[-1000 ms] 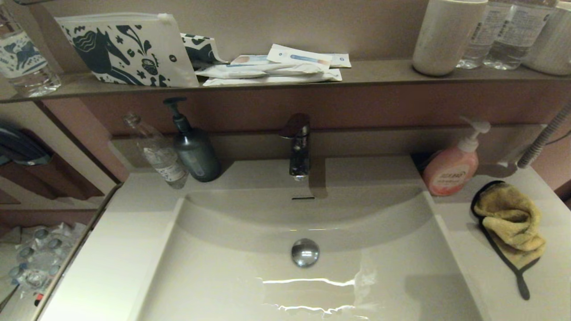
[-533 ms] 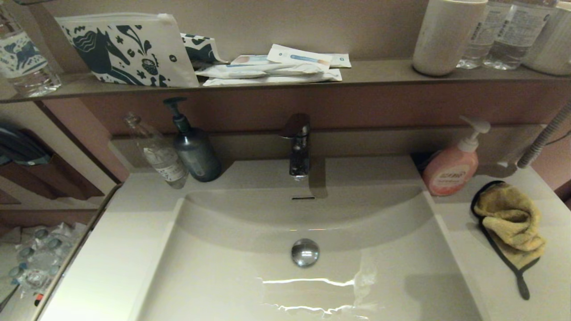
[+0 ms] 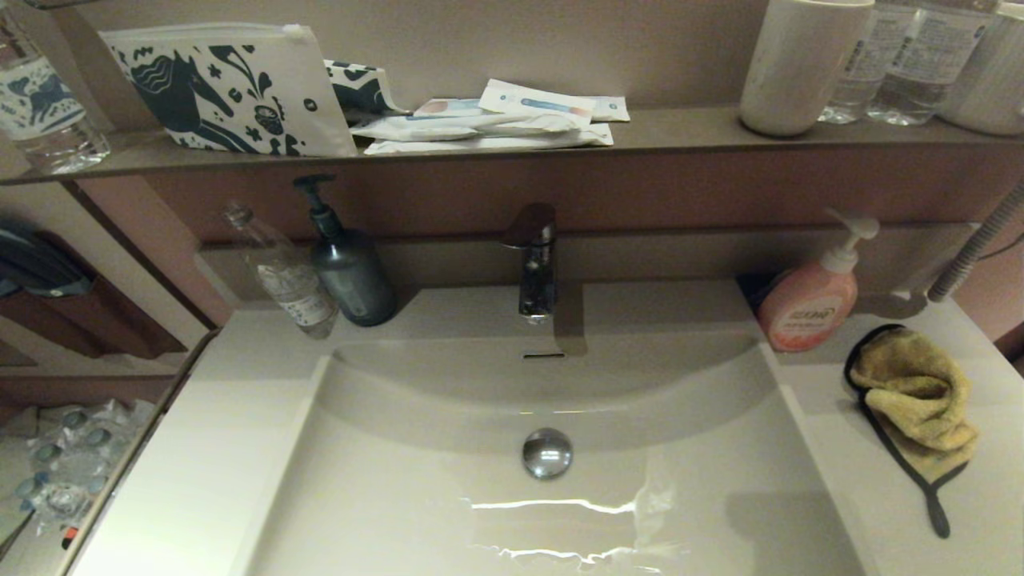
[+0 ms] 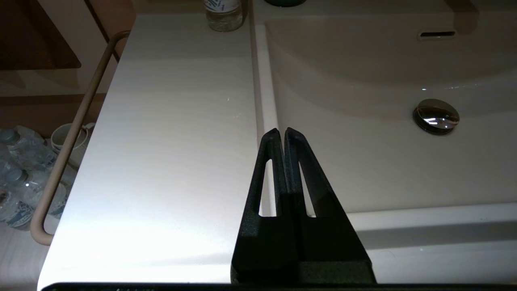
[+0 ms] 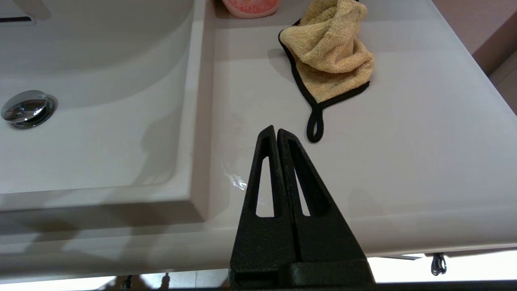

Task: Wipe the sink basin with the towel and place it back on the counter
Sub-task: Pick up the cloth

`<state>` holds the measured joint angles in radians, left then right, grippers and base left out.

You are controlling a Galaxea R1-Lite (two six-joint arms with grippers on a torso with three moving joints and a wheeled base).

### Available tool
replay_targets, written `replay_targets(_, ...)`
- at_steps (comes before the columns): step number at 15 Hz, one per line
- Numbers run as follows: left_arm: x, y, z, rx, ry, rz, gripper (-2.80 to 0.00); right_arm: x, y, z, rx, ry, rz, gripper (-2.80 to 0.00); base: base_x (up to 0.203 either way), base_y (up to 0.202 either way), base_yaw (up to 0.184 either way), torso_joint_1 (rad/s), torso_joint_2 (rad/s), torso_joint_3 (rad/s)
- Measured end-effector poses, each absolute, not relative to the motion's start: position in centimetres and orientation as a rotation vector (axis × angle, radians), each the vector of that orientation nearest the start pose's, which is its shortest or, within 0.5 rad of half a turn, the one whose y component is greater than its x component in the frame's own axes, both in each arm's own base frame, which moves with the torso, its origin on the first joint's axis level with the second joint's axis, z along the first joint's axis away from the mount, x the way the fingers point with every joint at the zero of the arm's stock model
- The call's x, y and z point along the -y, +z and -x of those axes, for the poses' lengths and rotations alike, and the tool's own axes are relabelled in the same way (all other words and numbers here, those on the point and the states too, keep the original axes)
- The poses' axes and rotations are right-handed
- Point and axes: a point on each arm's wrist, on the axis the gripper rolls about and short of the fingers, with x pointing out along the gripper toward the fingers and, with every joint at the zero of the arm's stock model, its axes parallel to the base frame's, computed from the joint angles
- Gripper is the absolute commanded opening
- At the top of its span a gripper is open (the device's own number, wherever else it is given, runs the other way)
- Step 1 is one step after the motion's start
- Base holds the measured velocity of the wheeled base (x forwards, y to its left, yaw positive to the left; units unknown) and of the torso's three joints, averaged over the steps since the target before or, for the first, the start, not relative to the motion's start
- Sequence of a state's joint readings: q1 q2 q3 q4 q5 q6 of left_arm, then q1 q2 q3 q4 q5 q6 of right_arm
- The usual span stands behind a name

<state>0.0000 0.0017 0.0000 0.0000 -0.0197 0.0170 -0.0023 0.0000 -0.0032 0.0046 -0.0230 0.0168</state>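
The mustard-yellow towel [image 3: 916, 400] lies crumpled on the counter [image 3: 992, 496] right of the sink basin [image 3: 448, 480], its black loop strap [image 5: 315, 126] trailing toward the front edge. The basin has a chrome drain plug [image 3: 547, 454] and a slot overflow [image 3: 544, 355]. My right gripper [image 5: 275, 130] is shut and empty, hovering over the counter near the front edge, a short way from the strap's loop. My left gripper [image 4: 281, 131] is shut and empty, above the basin's left rim. Neither gripper shows in the head view.
A pink soap pump bottle [image 3: 810, 304] stands just behind the towel. A chrome faucet [image 3: 534, 264] rises behind the basin. A dark pump bottle [image 3: 350, 268] and a clear bottle [image 3: 284, 276] stand at the back left. A brown shelf [image 3: 656, 128] above holds pouches, packets and cups.
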Motion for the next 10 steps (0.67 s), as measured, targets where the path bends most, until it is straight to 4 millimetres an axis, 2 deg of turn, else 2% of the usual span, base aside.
replay_targets(7, 0.0, 7.6, 2.3, -0.002, -0.020, -0.017, -2.80, 0.0, 7.6, 2.3, -0.005, -0.028, -0.012, -2.80, 0.000, 0.000, 0.000, 0.000, 0.00, 0.000)
replay_targets(10, 0.0, 7.6, 2.3, -0.002, -0.020, -0.017, -2.80, 0.0, 8.8, 2.6, 0.007, -0.026, -0.010, -2.80, 0.000, 0.000, 0.000, 0.000, 0.00, 0.000)
